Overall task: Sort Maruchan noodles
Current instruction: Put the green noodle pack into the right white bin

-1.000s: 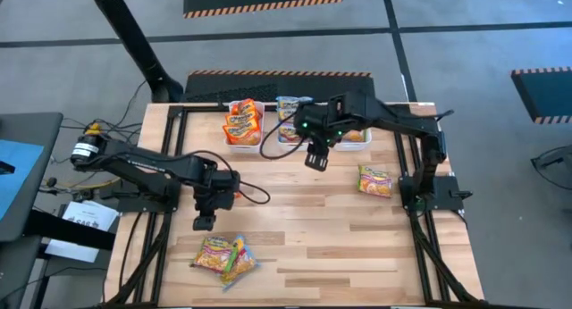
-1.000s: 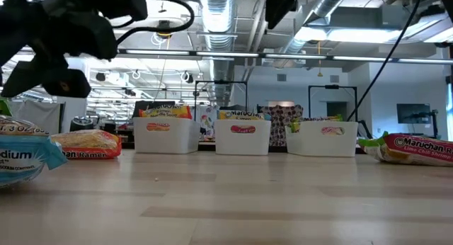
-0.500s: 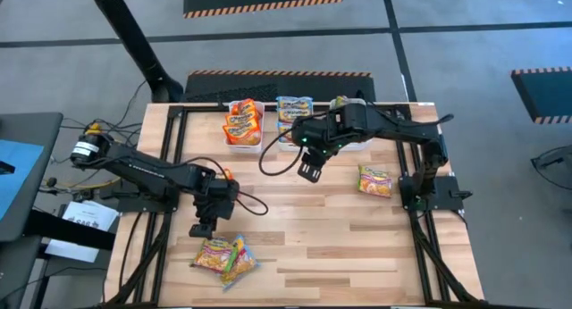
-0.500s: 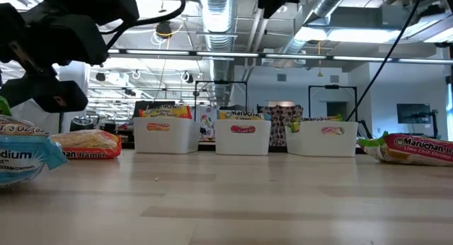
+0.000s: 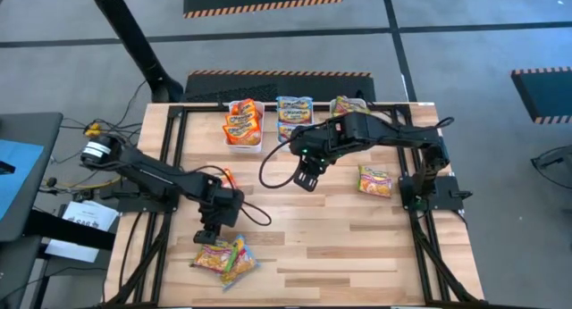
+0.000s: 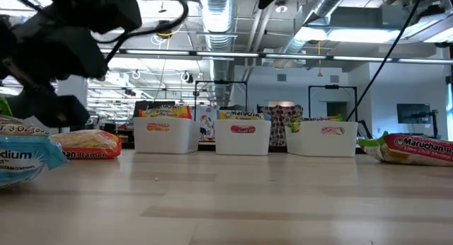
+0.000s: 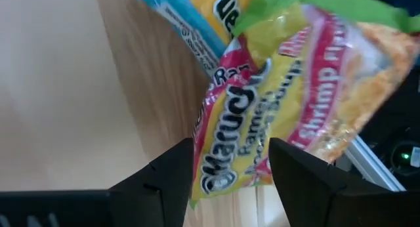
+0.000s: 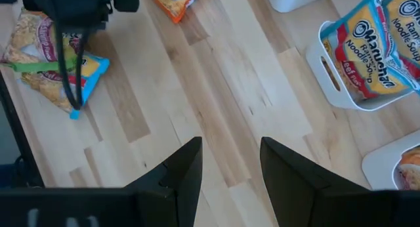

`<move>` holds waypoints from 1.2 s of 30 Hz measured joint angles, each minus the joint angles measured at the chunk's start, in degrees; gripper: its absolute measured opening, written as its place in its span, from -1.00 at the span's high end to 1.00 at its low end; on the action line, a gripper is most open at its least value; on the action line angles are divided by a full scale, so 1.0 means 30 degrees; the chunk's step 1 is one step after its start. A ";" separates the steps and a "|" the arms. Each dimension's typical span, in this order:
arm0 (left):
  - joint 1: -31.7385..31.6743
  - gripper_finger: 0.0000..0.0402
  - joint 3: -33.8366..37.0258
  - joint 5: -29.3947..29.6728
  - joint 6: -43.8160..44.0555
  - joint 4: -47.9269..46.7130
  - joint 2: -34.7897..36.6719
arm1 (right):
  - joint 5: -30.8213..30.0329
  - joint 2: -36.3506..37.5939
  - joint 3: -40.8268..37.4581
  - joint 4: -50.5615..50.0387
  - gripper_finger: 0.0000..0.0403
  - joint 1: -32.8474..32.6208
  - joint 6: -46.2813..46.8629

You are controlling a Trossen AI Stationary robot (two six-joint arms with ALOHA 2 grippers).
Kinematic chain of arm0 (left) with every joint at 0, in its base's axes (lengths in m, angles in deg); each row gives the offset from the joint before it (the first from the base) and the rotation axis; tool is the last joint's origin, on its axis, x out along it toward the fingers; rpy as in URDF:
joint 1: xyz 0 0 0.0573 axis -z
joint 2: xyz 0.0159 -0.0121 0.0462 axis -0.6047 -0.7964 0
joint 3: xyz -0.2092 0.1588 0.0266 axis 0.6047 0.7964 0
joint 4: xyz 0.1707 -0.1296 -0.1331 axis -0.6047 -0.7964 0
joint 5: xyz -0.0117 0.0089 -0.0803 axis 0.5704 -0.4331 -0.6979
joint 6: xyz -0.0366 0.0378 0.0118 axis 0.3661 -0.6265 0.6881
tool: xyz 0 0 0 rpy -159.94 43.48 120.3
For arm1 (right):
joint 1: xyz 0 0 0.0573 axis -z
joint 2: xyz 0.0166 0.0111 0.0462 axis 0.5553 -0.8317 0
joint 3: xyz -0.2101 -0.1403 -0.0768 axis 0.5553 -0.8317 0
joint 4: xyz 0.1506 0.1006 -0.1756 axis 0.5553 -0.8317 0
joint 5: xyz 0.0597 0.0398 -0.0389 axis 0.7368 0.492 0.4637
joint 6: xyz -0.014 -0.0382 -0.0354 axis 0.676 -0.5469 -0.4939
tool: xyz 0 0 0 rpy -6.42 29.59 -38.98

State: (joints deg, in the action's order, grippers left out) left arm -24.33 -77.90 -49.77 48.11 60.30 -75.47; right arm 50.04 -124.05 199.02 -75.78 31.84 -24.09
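Note:
Two Maruchan noodle packets lie overlapped near the table's front left: a green-pink one (image 5: 239,258) (image 7: 275,102) over a blue-edged one (image 7: 190,23). My left gripper (image 5: 208,234) (image 7: 230,187) hangs open just above them, and the green-pink packet's end stands between its fingers. Another packet (image 5: 375,180) lies flat at the right. My right gripper (image 5: 307,179) (image 8: 230,168) hovers open and empty over the table's middle. Three white bins hold packets: orange (image 5: 243,121), blue (image 5: 293,111), green-pink (image 5: 350,107).
An orange packet (image 8: 172,0) shows partly from under the left arm (image 5: 161,173). The bins (image 6: 243,137) stand in a row along the far edge. Bare wood lies between the bins and the near packets. Black frame rails (image 5: 170,148) run along both table sides.
My left gripper has gone toward the near edge and down, coming close over the packet pile. My right gripper has drifted from beside the bins toward the near edge and a little left, rolling as it went. No packet has moved.

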 joint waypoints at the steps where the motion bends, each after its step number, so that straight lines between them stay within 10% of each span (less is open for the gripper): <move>1: 0.0088 0.09 0.0000 -0.0058 0.0084 0.0118 -0.0386 | 0.0000 0.0000 0.0000 0.0007 0.11 0.0000 0.0000; 12: 0.1229 0.16 -0.0051 -0.0348 0.1499 0.0974 -0.3279 | -0.0583 0.0000 -0.0007 0.0102 0.11 -0.0312 0.0925; 24: 0.1366 0.94 -0.0022 -0.1302 0.2036 0.1913 -0.3041 | -0.1049 0.0000 -0.0007 0.0197 0.19 -0.0570 0.1513; 36: 0.1323 1.00 0.0000 -0.1372 0.1654 0.1661 -0.0365 | -0.1042 0.0000 -0.0007 0.0226 0.29 -0.0750 0.1566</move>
State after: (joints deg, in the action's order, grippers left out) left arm -20.36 -77.90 -53.89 53.08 65.28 -76.57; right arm 46.91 -124.05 198.99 -75.10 29.59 -19.39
